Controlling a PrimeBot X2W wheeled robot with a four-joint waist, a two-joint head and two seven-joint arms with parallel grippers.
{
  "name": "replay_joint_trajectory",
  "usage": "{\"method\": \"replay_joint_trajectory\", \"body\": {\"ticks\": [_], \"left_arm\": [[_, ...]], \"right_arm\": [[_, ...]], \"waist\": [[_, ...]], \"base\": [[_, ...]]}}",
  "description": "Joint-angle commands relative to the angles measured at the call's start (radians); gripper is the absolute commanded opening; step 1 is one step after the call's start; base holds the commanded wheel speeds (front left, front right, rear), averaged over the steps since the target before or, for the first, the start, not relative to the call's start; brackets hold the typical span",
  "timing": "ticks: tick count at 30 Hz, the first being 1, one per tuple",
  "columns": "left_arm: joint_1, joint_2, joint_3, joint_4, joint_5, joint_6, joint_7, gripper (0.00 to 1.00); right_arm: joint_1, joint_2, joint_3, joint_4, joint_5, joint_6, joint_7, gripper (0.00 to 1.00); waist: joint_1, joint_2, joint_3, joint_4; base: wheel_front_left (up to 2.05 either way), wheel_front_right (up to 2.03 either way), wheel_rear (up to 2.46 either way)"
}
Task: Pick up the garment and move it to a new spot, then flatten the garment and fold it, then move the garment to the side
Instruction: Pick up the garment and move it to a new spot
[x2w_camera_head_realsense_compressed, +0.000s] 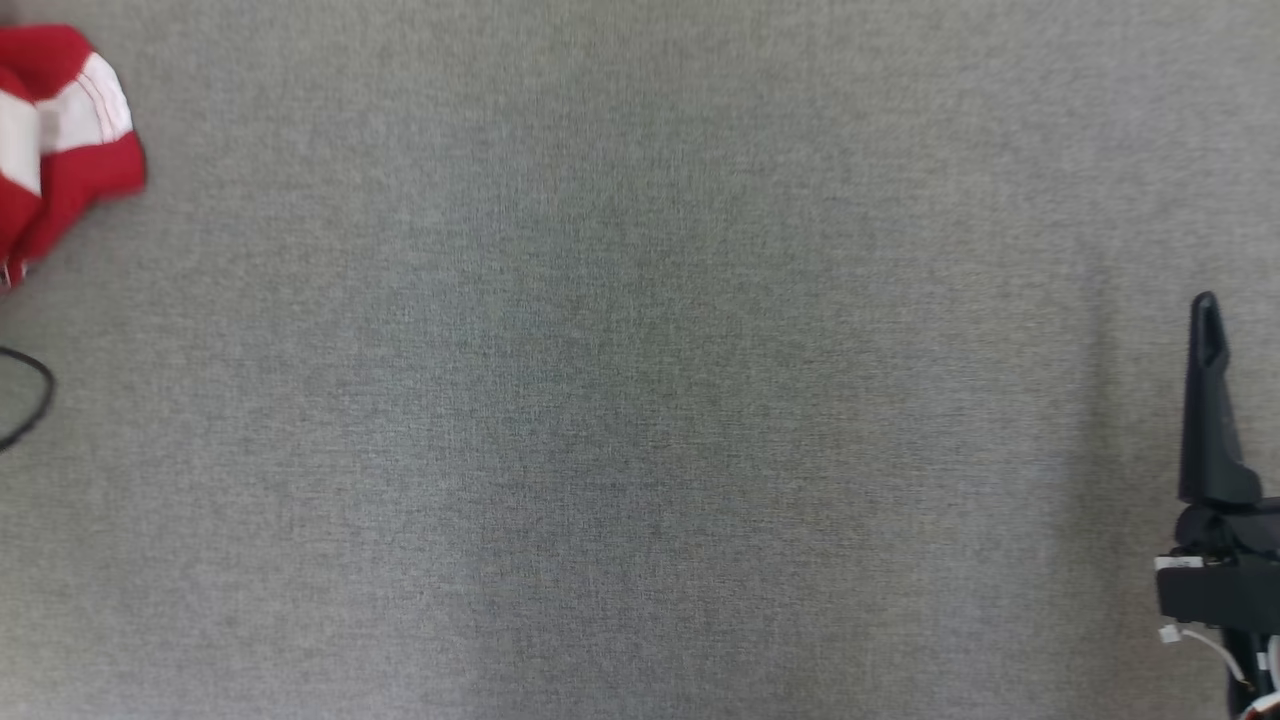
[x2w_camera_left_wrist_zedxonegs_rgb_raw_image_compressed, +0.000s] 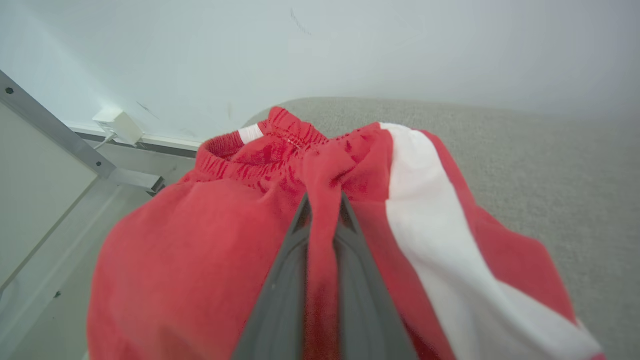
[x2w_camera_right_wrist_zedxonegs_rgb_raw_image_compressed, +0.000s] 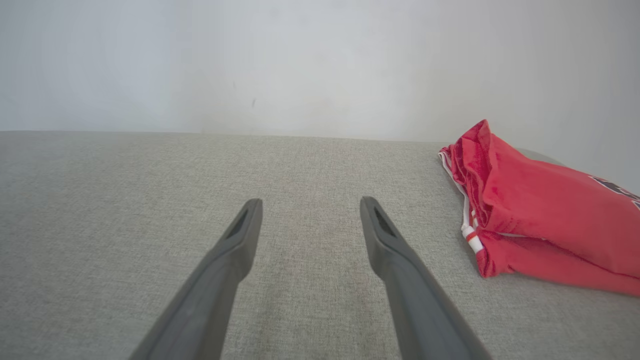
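Note:
The garment (x2w_camera_head_realsense_compressed: 60, 140) is red cloth with broad white stripes, bunched at the upper left edge of the head view. In the left wrist view the garment (x2w_camera_left_wrist_zedxonegs_rgb_raw_image_compressed: 200, 240) drapes over both dark fingers, its gathered waistband at the top. My left gripper (x2w_camera_left_wrist_zedxonegs_rgb_raw_image_compressed: 324, 200) is shut, with a ridge of red cloth pinched between its tips. My right gripper (x2w_camera_right_wrist_zedxonegs_rgb_raw_image_compressed: 310, 205) hovers open over the bare grey tabletop, nothing between its fingers. In the head view one finger of the right gripper (x2w_camera_head_realsense_compressed: 1210, 400) rises at the far right edge, far from the garment.
The table (x2w_camera_head_realsense_compressed: 640, 400) is covered in grey fabric. A dark cable loop (x2w_camera_head_realsense_compressed: 35, 400) lies at its left edge. Another red piece of cloth (x2w_camera_right_wrist_zedxonegs_rgb_raw_image_compressed: 545, 220), folded, lies to the right of my right gripper. A metal frame (x2w_camera_left_wrist_zedxonegs_rgb_raw_image_compressed: 60, 135) and a white box (x2w_camera_left_wrist_zedxonegs_rgb_raw_image_compressed: 120, 125) stand past the table's corner.

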Motion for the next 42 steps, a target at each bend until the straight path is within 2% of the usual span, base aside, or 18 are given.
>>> {"method": "replay_joint_trajectory", "body": {"ticks": [1, 5, 9, 14, 19, 26, 30, 36, 42], "left_arm": [[-0.023, 0.014, -0.006, -0.018, 0.014, -0.002, -0.041, 0.00], [-0.054, 0.029, -0.021, -0.067, 0.033, -0.003, -0.129, 0.00], [-0.091, 0.027, -0.044, -0.133, 0.060, 0.006, -0.158, 0.00], [-0.133, -0.005, -0.090, -0.287, 0.091, 0.004, -0.171, 0.00], [-0.120, -0.064, -0.167, -0.458, 0.112, 0.001, -0.119, 0.00], [0.007, -0.162, -0.250, -0.708, 0.100, 0.029, -0.009, 0.00], [0.156, -0.208, -0.298, -0.838, 0.082, 0.062, 0.046, 0.00], [0.331, -0.253, -0.360, -0.910, 0.065, 0.088, 0.073, 0.00], [0.480, -0.283, -0.425, -0.890, 0.069, 0.102, 0.055, 0.00]], "right_arm": [[-0.005, 0.009, 0.007, 0.013, 0.008, -0.003, -0.015, 1.00], [-0.010, 0.028, 0.025, 0.059, 0.017, -0.003, -0.045, 1.00], [-0.016, 0.040, 0.038, 0.100, 0.028, -0.003, -0.070, 1.00], [-0.024, 0.065, 0.059, 0.172, 0.042, -0.003, -0.119, 1.00], [-0.024, 0.091, 0.085, 0.247, 0.063, -0.003, -0.174, 1.00], [-0.020, 0.118, 0.124, 0.329, 0.090, -0.003, -0.224, 1.00], [-0.013, 0.128, 0.141, 0.372, 0.102, -0.003, -0.243, 1.00], [-0.006, 0.132, 0.150, 0.393, 0.106, -0.003, -0.252, 1.00], [-0.005, 0.133, 0.163, 0.409, 0.107, -0.003, -0.256, 1.00]], "waist": [[0.0001, 0.0000, -0.034, -0.008], [0.0001, 0.0000, -0.081, -0.019], [0.0001, 0.0000, -0.115, -0.030], [0.0001, 0.0000, -0.167, -0.062], [0.0001, 0.0000, -0.214, -0.118], [0.0001, 0.0000, -0.280, -0.222], [0.0001, 0.0000, -0.322, -0.290], [0.0001, 0.0000, -0.345, -0.331], [0.0001, 0.0000, -0.348, -0.354]], "base": [[0.00, 0.00, 0.00], [0.00, 0.00, 0.00], [0.00, 0.00, 0.00], [0.00, 0.00, 0.00], [0.00, 0.00, 0.00], [0.00, 0.00, 0.00], [0.00, 0.00, 0.00], [0.00, 0.00, 0.00], [0.00, 0.00, 0.00]]}}
